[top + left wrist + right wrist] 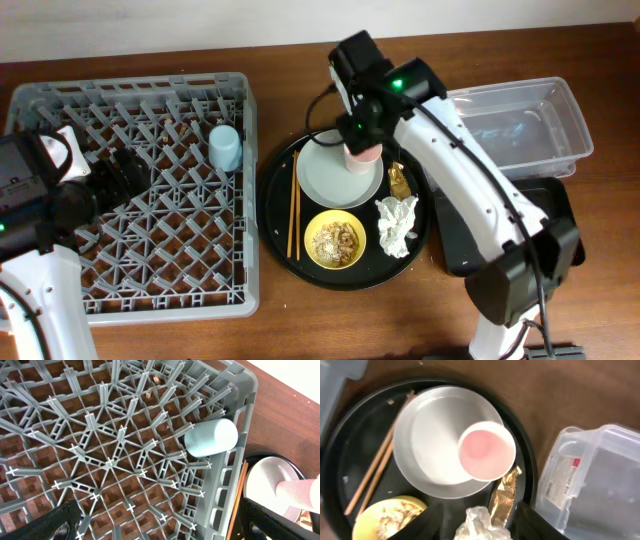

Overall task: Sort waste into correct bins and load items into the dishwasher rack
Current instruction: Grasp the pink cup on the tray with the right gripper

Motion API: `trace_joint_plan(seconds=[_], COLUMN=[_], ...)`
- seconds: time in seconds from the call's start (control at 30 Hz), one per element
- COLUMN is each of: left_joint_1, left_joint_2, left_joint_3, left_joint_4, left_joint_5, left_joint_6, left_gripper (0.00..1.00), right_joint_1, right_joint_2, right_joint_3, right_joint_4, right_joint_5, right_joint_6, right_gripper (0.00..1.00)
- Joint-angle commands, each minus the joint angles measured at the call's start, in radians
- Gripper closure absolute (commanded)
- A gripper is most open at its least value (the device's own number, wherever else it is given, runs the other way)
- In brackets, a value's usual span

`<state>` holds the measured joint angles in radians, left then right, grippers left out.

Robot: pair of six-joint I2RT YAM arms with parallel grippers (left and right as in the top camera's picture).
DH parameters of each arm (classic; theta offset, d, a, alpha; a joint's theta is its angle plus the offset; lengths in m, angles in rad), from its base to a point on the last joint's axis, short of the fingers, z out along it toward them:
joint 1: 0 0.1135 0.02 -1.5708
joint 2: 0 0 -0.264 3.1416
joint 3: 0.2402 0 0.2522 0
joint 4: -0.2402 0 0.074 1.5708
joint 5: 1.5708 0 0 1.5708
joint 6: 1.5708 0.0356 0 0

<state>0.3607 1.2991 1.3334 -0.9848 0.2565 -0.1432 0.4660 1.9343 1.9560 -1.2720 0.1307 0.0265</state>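
Note:
The grey dishwasher rack (140,250) fills the left; a blue cup (225,147) stands upside down in its far right corner, also in the left wrist view (211,437). My left gripper (110,175) hovers open and empty over the rack (115,455). The pink cup (362,155) stands on the pale plate (335,178). Chopsticks (294,210), a yellow bowl (334,241) of beige scraps, a white napkin (397,224) and gold foil (400,180) lie nearby. My right gripper (362,135) is open above the pink cup (486,451).
The plate, bowl, chopsticks and waste all sit on a large round black tray (280,170). A clear tub (520,125) stands at the far right, with a shallow black rectangular tray (555,200) in front of it, partly under my right arm.

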Motion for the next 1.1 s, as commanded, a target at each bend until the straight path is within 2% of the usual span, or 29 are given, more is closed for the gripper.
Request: trace_joint_plan(seconds=[0.0, 0.13, 0.17, 0.23, 0.33, 0.4, 0.47, 0.53, 0.6, 0.7, 0.83, 0.87, 0.9, 0.93, 1.0, 1.07], left_joint_1=[0.005, 0.005, 0.005, 0.005, 0.005, 0.005, 0.005, 0.005, 0.005, 0.005, 0.004, 0.004, 0.004, -0.005, -0.059, -0.147], left_joint_2=[-0.005, -0.005, -0.005, -0.005, -0.005, -0.005, -0.005, -0.005, -0.005, -0.005, -0.005, -0.005, -0.005, -0.005, -0.005, -0.007], left_joint_3=[0.008, 0.008, 0.008, 0.008, 0.008, 0.008, 0.008, 0.008, 0.008, 0.008, 0.008, 0.008, 0.008, 0.008, 0.008, 0.008], left_joint_4=[0.0, 0.0, 0.0, 0.0, 0.0, 0.0, 0.0, 0.0, 0.0, 0.0, 0.045, 0.046, 0.048, 0.051, 0.057, 0.052], left_joint_5=[-0.003, -0.003, -0.003, -0.003, -0.003, -0.003, -0.003, -0.003, -0.003, -0.003, -0.002, 0.07, 0.237, 0.71, 1.313, 1.318], left_joint_6=[0.005, 0.005, 0.005, 0.005, 0.005, 0.005, 0.005, 0.005, 0.005, 0.005, 0.005, 0.005, 0.005, 0.117, 0.331, 0.294], left_gripper=[0.01, 0.01, 0.01, 0.01, 0.01, 0.01, 0.01, 0.01, 0.01, 0.01, 0.01, 0.01, 0.01, 0.01, 0.01, 0.01], right_joint_1=[-0.014, -0.008, -0.008, -0.008, -0.008, -0.008, -0.008, -0.008, -0.029, -0.106, -0.273, -0.307, -0.325, -0.336, -0.336, -0.336], right_joint_2=[0.01, 0.01, 0.01, 0.01, 0.005, -0.031, -0.121, -0.196, -0.323, -0.413, -0.418, -0.417, -0.417, -0.417, -0.417, -0.417], right_joint_3=[-0.136, -0.331, -0.414, -0.467, -0.455, -0.336, -0.098, 0.016, 0.046, 0.046, 0.045, 0.045, 0.045, 0.045, 0.045, 0.045], right_joint_4=[0.073, 0.294, 0.401, 0.469, 0.476, 0.379, 0.192, 0.103, 0.002, -0.109, -0.209, -0.254, -0.287, -0.34, -0.366, -0.374], right_joint_5=[-0.041, -0.085, -0.084, -0.082, -0.082, -0.105, -0.295, -0.38, -0.462, -0.602, -1.017, -1.091, -1.121, -1.134, -1.169, -1.262], right_joint_6=[-0.002, -0.078, -0.102, -0.102, -0.102, -0.101, -0.097, -0.097, -0.097, -0.102, -0.327, -0.402, -0.45, -0.519, -0.554, -0.58], right_gripper=[0.54, 0.62, 0.64, 0.69, 0.93, 0.96, 0.96, 0.96, 0.96, 0.96, 0.96, 0.96, 0.96, 0.96, 0.96, 0.96])
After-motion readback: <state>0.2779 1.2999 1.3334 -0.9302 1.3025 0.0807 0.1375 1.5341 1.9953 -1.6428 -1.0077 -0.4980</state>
